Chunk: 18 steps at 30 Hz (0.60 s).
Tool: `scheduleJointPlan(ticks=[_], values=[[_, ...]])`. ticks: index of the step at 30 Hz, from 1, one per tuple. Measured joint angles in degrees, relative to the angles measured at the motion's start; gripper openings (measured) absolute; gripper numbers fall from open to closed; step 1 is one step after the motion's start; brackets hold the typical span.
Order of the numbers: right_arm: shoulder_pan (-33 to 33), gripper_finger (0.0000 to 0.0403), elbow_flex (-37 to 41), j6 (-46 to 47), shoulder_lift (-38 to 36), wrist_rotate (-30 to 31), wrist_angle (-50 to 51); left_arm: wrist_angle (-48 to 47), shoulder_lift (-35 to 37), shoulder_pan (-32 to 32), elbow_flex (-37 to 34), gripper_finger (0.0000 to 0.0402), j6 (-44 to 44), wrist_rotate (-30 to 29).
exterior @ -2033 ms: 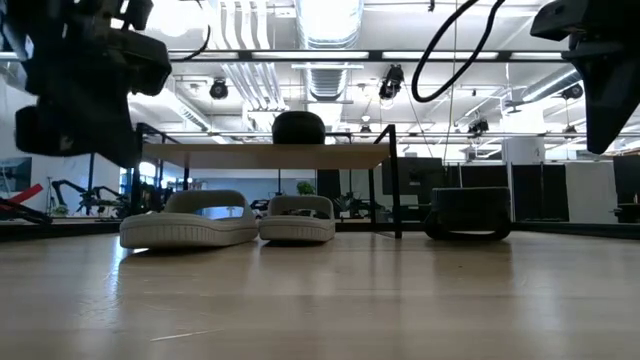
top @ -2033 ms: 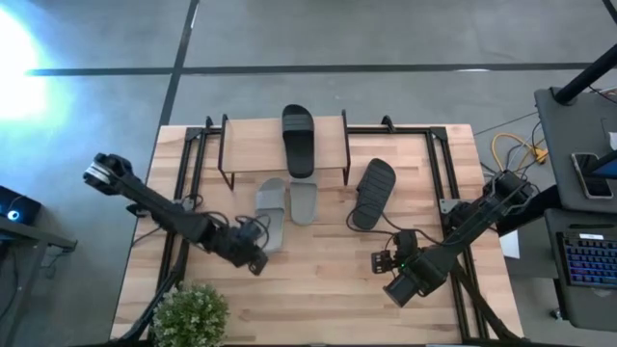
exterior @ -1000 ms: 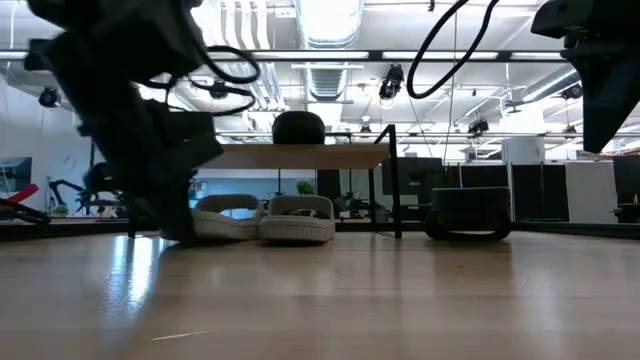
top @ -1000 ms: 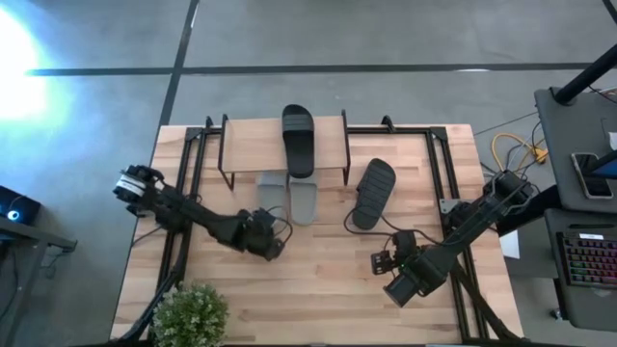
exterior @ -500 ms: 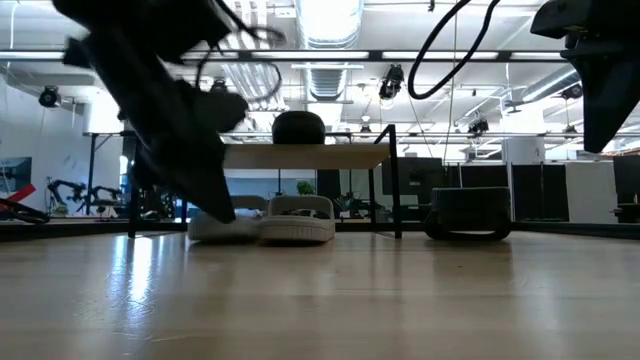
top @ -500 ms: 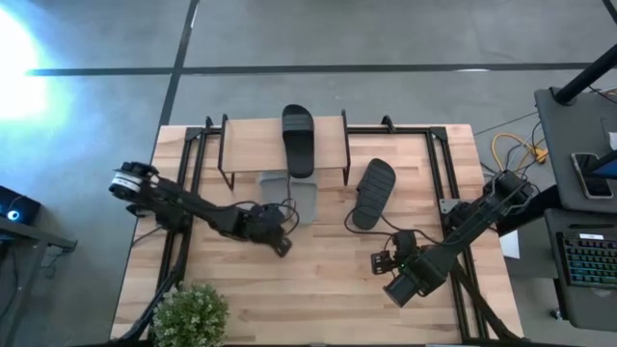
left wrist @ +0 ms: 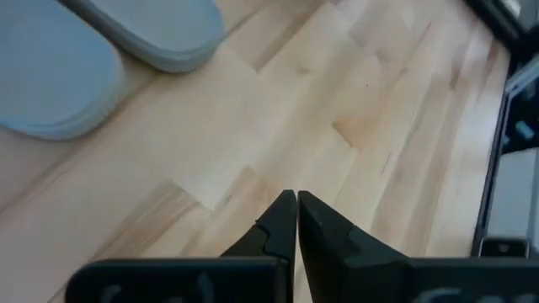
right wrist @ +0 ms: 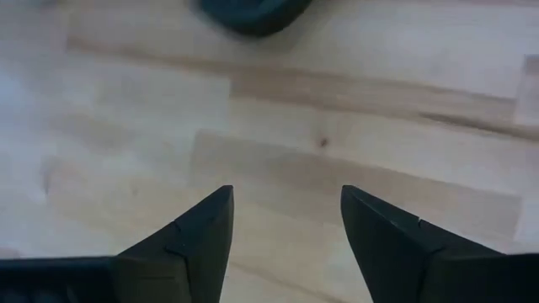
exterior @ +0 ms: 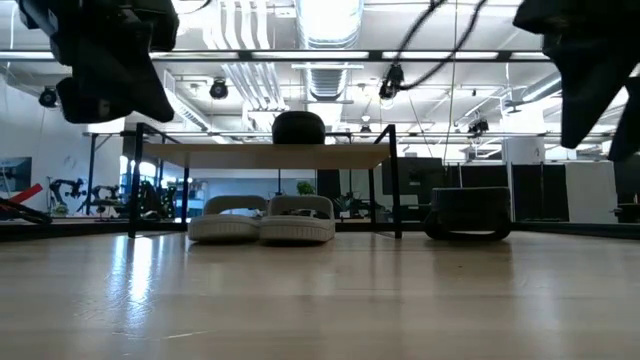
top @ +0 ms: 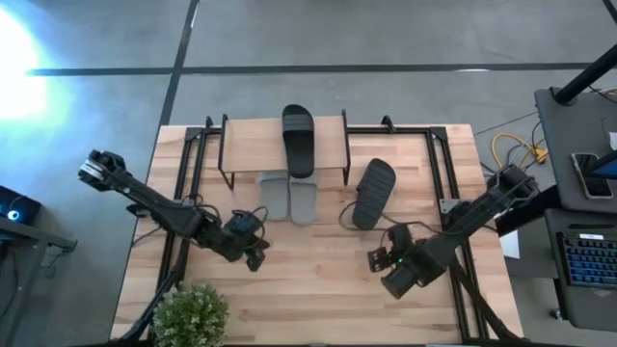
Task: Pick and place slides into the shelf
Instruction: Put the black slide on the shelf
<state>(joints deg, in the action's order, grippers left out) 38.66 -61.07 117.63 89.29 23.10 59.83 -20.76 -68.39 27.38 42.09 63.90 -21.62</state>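
The shelf [top: 249, 145] stands at the table's far side, its plank [exterior: 265, 156] on thin black legs. One black slide [top: 299, 140] lies sole down on the plank. Two light grey slides [top: 273, 198] [top: 304, 202] lie side by side on the table, toes under the shelf. The other black slide [top: 373, 193] lies on the table right of the shelf. My left gripper [top: 255, 257] hovers shut, near and left of the grey slides [left wrist: 50, 93]. My right gripper [top: 374, 258] hangs open above bare wood, near the black slide [right wrist: 253, 15].
A potted plant [top: 193, 313] sits at the table's near left corner. Black frame rails [top: 188, 164] run along the table's left and right sides. Bare wood [top: 318, 280] lies between the two grippers. A desk with a keyboard [top: 588, 255] stands off the right edge.
My left gripper, shut and low at the heel of the left grey slide, has risen and drawn back toward the table's near left. That slide, angled two seconds ago, has slid toward the shelf and now lies parallel to its mate. My right gripper has shifted slightly toward the black slide.
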Motion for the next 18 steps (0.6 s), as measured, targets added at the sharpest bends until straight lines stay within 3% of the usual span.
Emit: scheduleJointPlan(ticks=[5, 10, 13, 18], values=[[0.04, 0.0208, 9.59, 9.97, -11.97, 6.97, -5.71, -0.72, 1.49, 0.13, -2.24, 0.0000, 3.30, -0.55], [1.02, 0.0208, 21.28, 10.01, -24.29, 20.95, -21.98, -0.33, 2.08, 0.51, -2.32, 0.0000, 3.30, -0.62], [1.37, 0.0208, 26.81, 10.52, -26.84, 26.13, -28.66, -0.35, 2.32, 0.81, -2.32, 0.0000, 3.37, -0.62], [1.46, 0.0218, 33.15, 16.14, -25.24, 26.39, -36.27, -0.45, 2.81, 1.98, -2.33, 0.0000, 4.78, -0.75]])
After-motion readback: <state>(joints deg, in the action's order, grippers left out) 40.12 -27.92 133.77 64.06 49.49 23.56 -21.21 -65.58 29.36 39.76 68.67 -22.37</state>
